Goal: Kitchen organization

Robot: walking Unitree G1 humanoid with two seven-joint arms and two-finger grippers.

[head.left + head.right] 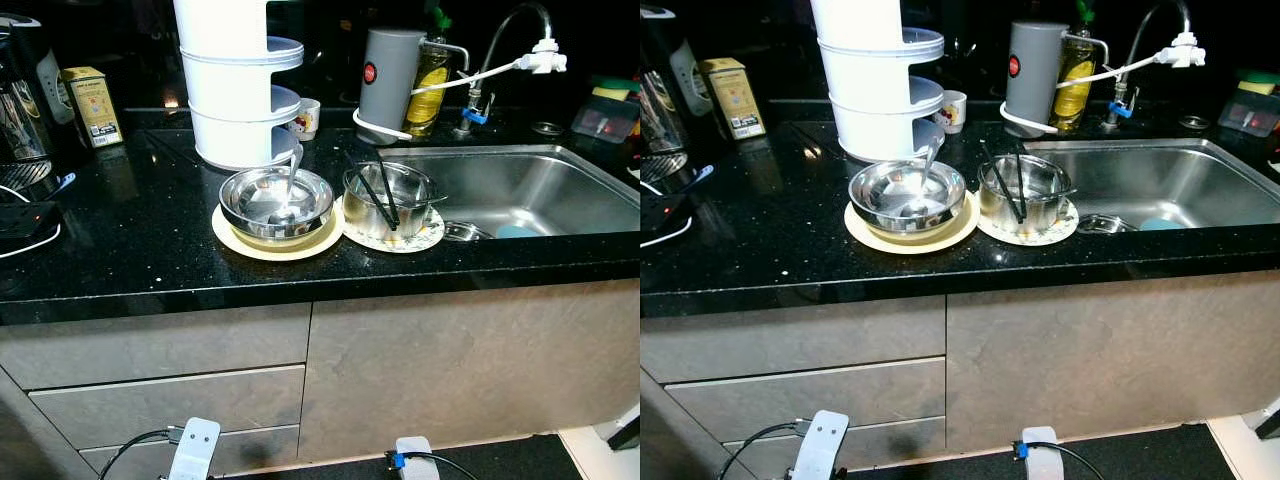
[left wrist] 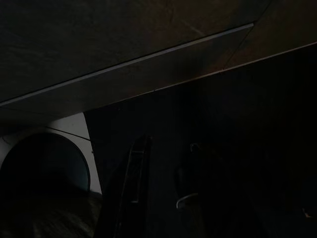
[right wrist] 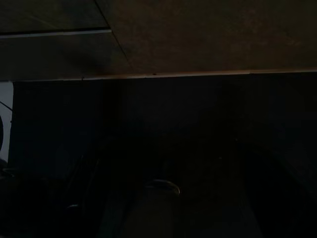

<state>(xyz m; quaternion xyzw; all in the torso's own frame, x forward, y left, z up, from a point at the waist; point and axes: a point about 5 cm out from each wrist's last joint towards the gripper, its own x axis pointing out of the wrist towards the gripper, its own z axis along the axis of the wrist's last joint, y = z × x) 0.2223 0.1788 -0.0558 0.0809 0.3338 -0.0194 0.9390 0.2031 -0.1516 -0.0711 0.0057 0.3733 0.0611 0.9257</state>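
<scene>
On the black stone counter (image 1: 130, 250) a steel bowl (image 1: 276, 203) holding a spoon (image 1: 290, 185) sits on a cream plate (image 1: 240, 243). To its right, a second steel bowl (image 1: 388, 200) with two black chopsticks (image 1: 384, 200) rests on a patterned plate (image 1: 425, 237) at the sink's edge. Both arms hang idle low in front of the cabinets, the left arm (image 1: 195, 448) and the right arm (image 1: 412, 462). The wrist views are very dark: my left gripper (image 2: 158, 191) and right gripper (image 3: 158, 198) are dim shapes against the dark floor mat.
A steel sink (image 1: 530, 190) lies at the right with a faucet (image 1: 505, 45) behind it. A white tiered rack (image 1: 240, 90), a small cup (image 1: 305, 118), a grey canister (image 1: 390, 75) and an oil bottle (image 1: 430, 80) line the back. A kettle (image 1: 20, 100) and tea box (image 1: 92, 105) stand left.
</scene>
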